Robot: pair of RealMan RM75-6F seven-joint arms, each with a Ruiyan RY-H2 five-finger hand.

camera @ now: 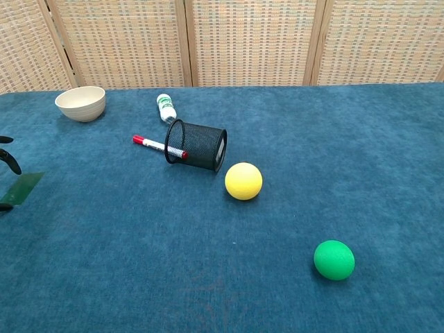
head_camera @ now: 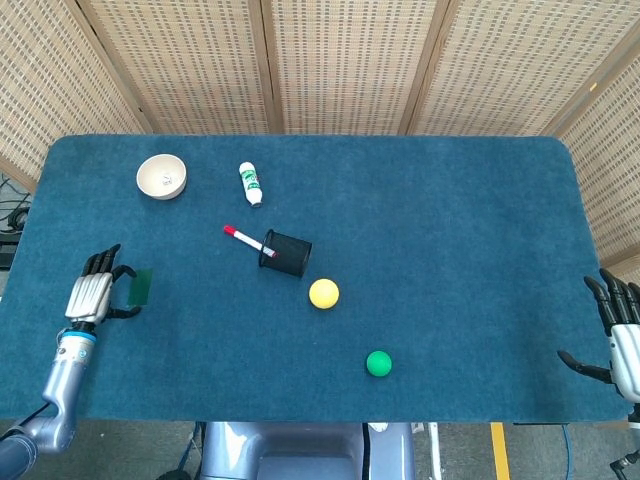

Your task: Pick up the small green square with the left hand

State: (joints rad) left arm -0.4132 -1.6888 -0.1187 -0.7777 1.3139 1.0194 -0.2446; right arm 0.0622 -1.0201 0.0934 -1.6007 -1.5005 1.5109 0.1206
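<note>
The blue table (head_camera: 420, 220) holds everything, and the left hand (head_camera: 90, 293) sits low over its left side so it can reach. The small green square (head_camera: 141, 286) lies just beside its fingers, inside their curl. They look partly spread around it, not yet holding it.
</note>
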